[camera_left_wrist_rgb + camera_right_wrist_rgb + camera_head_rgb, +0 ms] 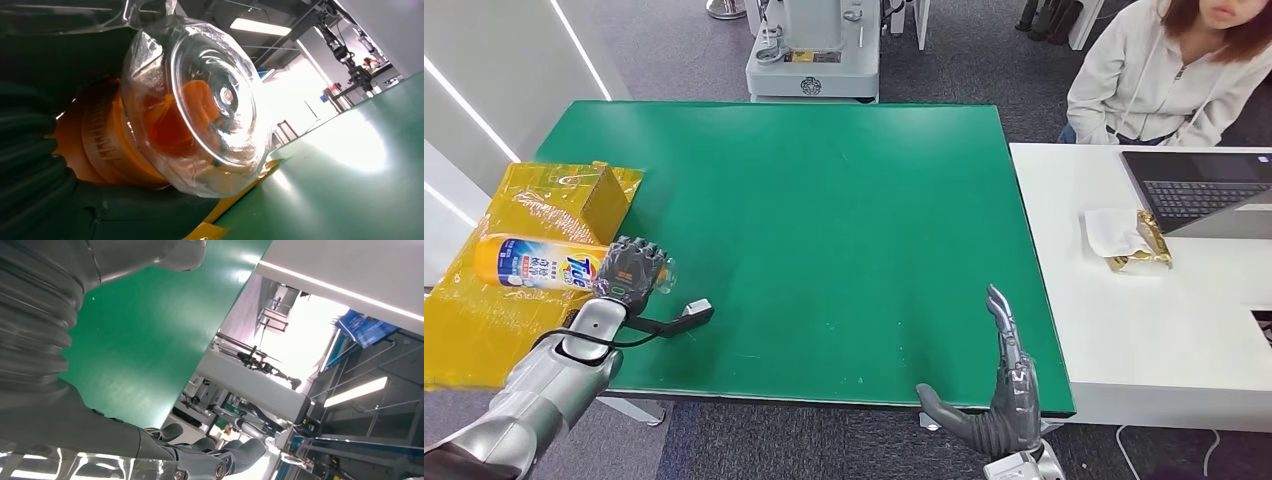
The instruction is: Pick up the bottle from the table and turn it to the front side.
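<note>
The right hand [1004,395] is idling at the near edge of the green table [844,220], fingers straight and apart, thumb out to the side, holding nothing. The left hand [631,270] is closed over the cap end of the bottle [539,262], which is lying on its side on yellow plastic sheeting [484,320] at the table's left edge. In the left wrist view dark fingers [30,165] are curled round the orange neck just behind the clear cap [200,100]; whether the bottle is off the sheeting yet cannot be told. Step in hand, by my reading: moving the bottle, already gripped. Next move probably needs raising and rotating until the front faces forward. Beyond the fingers, a gold box [604,200] is sitting on the sheeting; farther off, a person [1164,70] is sitting by a laptop [1199,185].
</note>
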